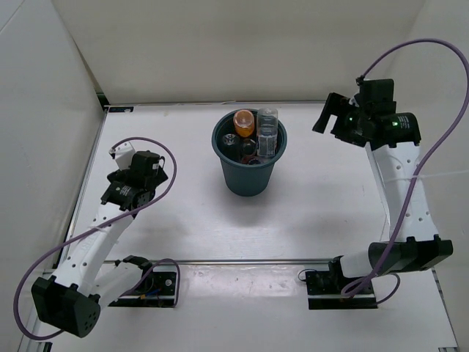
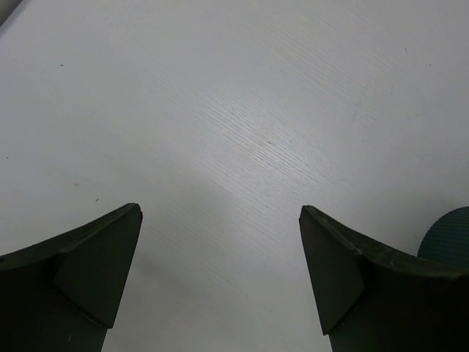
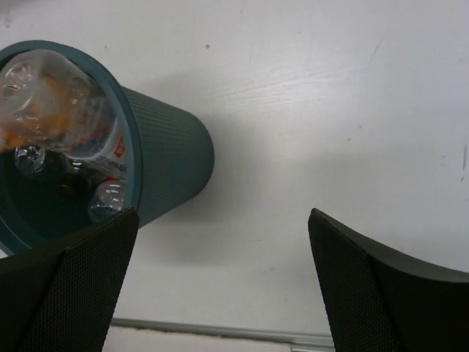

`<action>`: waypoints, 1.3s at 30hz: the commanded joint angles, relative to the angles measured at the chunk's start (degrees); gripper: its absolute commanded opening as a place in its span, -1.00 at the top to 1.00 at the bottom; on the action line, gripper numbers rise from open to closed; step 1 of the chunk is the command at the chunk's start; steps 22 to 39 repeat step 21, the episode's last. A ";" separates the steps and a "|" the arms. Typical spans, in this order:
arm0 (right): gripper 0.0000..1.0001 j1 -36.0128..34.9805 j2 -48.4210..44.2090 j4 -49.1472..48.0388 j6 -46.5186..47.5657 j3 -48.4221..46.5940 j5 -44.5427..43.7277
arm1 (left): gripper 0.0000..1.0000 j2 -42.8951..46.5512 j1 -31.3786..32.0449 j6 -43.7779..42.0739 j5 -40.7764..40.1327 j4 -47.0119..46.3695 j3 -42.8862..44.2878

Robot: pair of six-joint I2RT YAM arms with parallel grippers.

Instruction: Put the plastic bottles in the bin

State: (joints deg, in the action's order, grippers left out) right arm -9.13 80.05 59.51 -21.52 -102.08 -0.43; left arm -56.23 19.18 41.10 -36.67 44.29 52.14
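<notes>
The dark teal bin [image 1: 250, 174] stands upright at the middle back of the table. Plastic bottles sit inside it: a short orange one [image 1: 244, 122] and a clear one [image 1: 267, 133] reach above the rim, and darker ones lie below. In the right wrist view the bin [image 3: 172, 158] is at the upper left, with crumpled clear bottles [image 3: 51, 103] inside it. My right gripper [image 1: 327, 116] hangs open to the right of the bin, its jaws [image 3: 223, 213] empty. My left gripper [image 1: 143, 167] is open over bare table at the left, with nothing between its jaws [image 2: 220, 210]. A sliver of the bin [image 2: 451, 235] shows at that view's right edge.
White walls enclose the table on the left, back and right. A metal rail [image 1: 242, 260] runs along the near edge in front of the arm bases. Purple cables [image 1: 440, 139] loop from both arms.
</notes>
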 commanded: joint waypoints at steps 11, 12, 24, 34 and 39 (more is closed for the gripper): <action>-1.00 4.03 -3.93 0.00 -2.04 4.52 7.03 | -1.00 2.53 -0.46 -5.15 -11.49 -1.05 1.21; -1.00 4.03 -4.46 0.00 -2.56 4.52 6.50 | -1.00 2.53 -0.46 -5.15 -12.63 -1.05 1.21; -1.00 4.03 -8.15 1.40 -3.09 8.91 4.74 | -1.00 2.53 -0.46 -6.39 -14.49 -1.05 2.35; -1.00 4.03 -8.15 1.40 -3.09 8.91 4.74 | -1.00 2.53 -0.46 -6.39 -14.49 -1.05 2.35; -1.00 4.03 -8.15 1.40 -3.09 8.91 4.74 | -1.00 2.53 -0.46 -6.39 -14.49 -1.05 2.35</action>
